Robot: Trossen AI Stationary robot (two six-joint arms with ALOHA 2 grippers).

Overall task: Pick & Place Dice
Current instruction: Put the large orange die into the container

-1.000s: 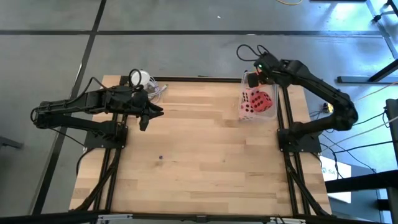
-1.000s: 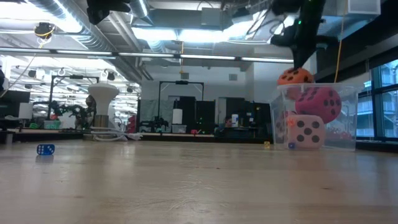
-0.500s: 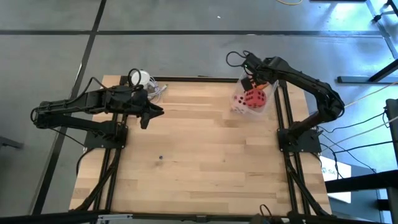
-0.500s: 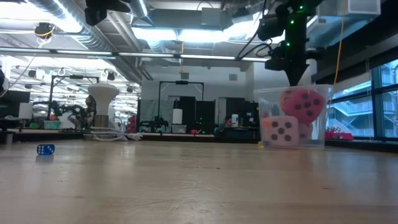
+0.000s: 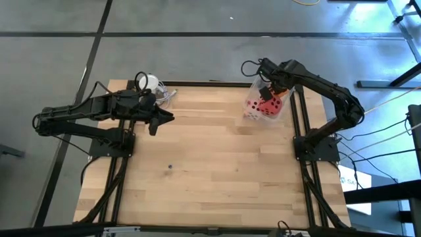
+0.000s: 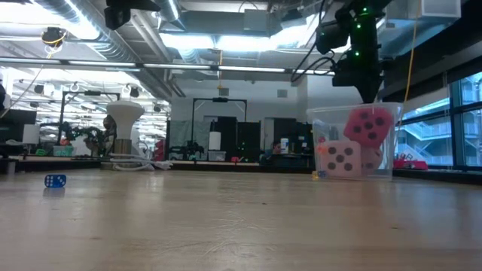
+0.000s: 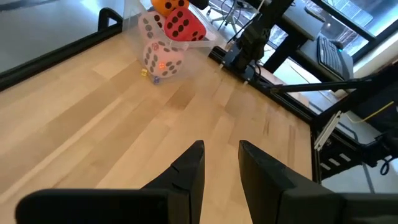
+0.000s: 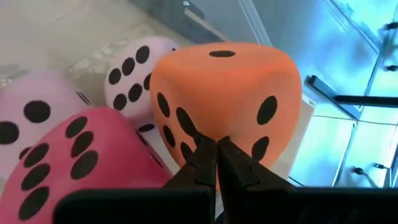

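A clear plastic bin [image 5: 253,113] stands near the table's far right corner and holds the dice. The orange die [image 8: 230,87] is on top, beside the red die [image 8: 74,168] and two pale pink dice [image 8: 134,68]. In the low view the red die [image 6: 369,124] leans on a pale pink one [image 6: 339,158], and the orange one is hidden. My right gripper [image 8: 216,149] reaches down into the bin, shut on the orange die. My left gripper [image 7: 221,158] hovers open over the table's far left part [image 5: 161,120]. My right gripper comes from above, pointing down into the bin. Its shut fingertips [image 8: 205,155] pinch the soft surface of the orange die's pip-marked side face [image 8: 186,127]. The die stays inside the bin among the other dice; whether it is lifted off them I cannot tell.
A tiny blue die [image 6: 55,181] lies on the bare wood left of centre [image 5: 169,166]. A white round object with cables [image 5: 148,82] sits at the far left corner. Small bits lie by the bin's foot [image 7: 144,73]. Black frame rails [image 5: 301,125] run along both sides.
My right gripper moved toward the table's left and lower into the bin, then came back slightly to the right. The bin with its dice slid left along the far edge. The orange die dropped out of the low view behind the red one, which tipped.
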